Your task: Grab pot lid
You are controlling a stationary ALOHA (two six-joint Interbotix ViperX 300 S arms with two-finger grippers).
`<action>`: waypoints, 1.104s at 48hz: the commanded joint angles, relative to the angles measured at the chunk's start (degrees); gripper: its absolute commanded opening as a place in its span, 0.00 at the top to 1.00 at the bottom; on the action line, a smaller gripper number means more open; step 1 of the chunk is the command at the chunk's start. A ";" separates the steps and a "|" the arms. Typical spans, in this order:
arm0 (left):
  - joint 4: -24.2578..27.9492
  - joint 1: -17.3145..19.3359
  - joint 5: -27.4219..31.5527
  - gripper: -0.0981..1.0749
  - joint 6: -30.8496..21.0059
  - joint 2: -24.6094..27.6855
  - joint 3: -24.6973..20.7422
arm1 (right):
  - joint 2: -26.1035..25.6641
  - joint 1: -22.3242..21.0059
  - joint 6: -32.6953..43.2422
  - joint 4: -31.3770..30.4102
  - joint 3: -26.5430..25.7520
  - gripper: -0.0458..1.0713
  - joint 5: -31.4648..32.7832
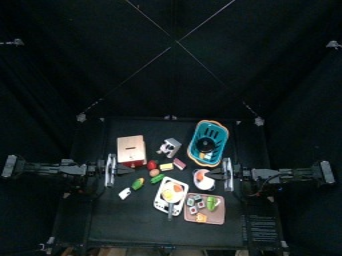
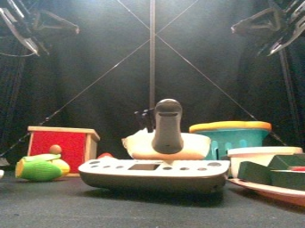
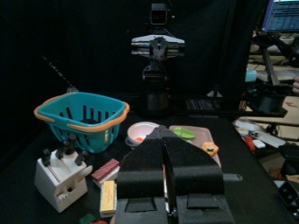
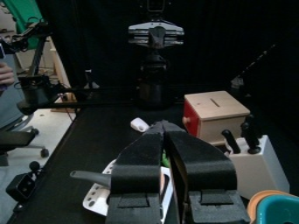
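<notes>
I can pick out the pot lid in the top view; it lies in a teal basket. My left gripper (image 1: 112,171) rests at the table's left side, and its jaws (image 3: 167,145) stand shut with nothing between them. At the table's right side rests my right gripper (image 1: 229,174), also shut and empty (image 4: 167,131). Between them lie the toys. The teal basket (image 1: 210,138) with the dark lid inside stands at the back right. In the front view a dark-handled, cream-bodied thing (image 2: 166,127) rises from a white tray (image 2: 155,175).
A red box (image 1: 131,150) stands at the back left and a white knife block (image 3: 61,176) beside the basket. A white bowl (image 1: 203,180), a white tray (image 1: 170,194) and a board of food (image 1: 205,207) lie toward the front. A person's arm (image 4: 7,70) shows beyond the curtain.
</notes>
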 commanded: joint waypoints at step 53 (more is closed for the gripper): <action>-2.55 11.34 -12.13 0.84 0.09 15.64 -6.59 | 17.75 -35.68 7.38 12.13 -21.01 0.92 32.52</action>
